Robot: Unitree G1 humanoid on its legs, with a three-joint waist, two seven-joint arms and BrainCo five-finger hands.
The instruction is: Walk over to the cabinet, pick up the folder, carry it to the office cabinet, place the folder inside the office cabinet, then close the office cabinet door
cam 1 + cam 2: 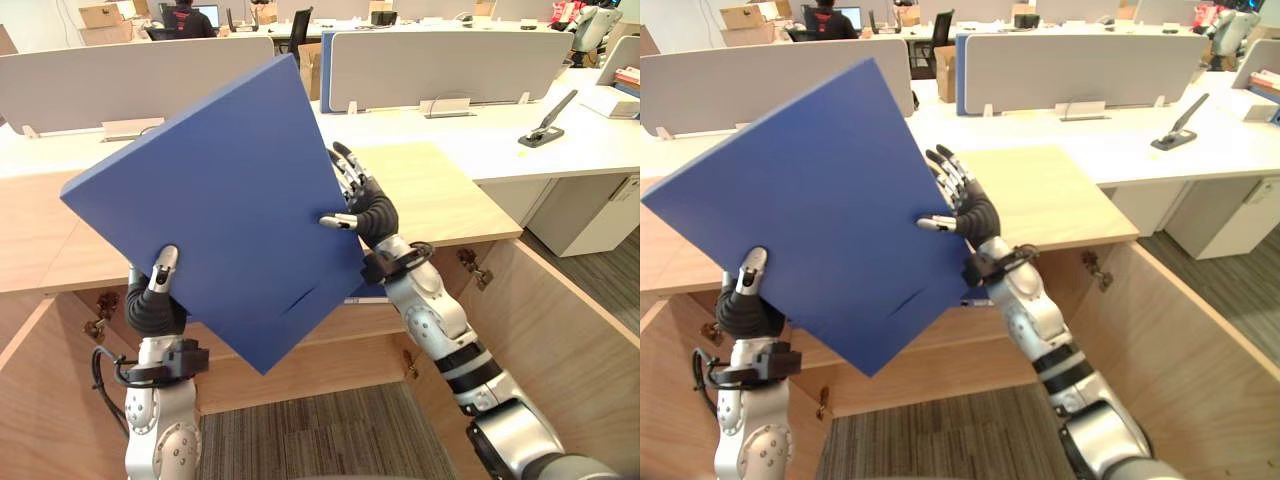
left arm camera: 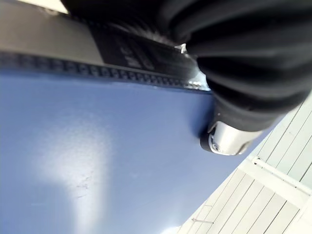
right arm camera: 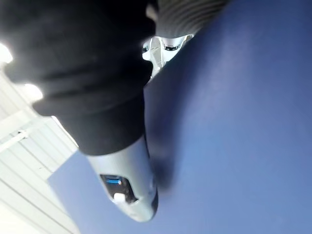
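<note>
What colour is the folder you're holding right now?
Plain blue, no pattern. The folder shows best in the left eye view.

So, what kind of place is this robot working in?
Most likely an open-plan office: long white desks with grey divider screens, a person seated at a computer monitor at the back, and a light wooden cabinet with open doors. The large flat blue folder fits too.
</note>
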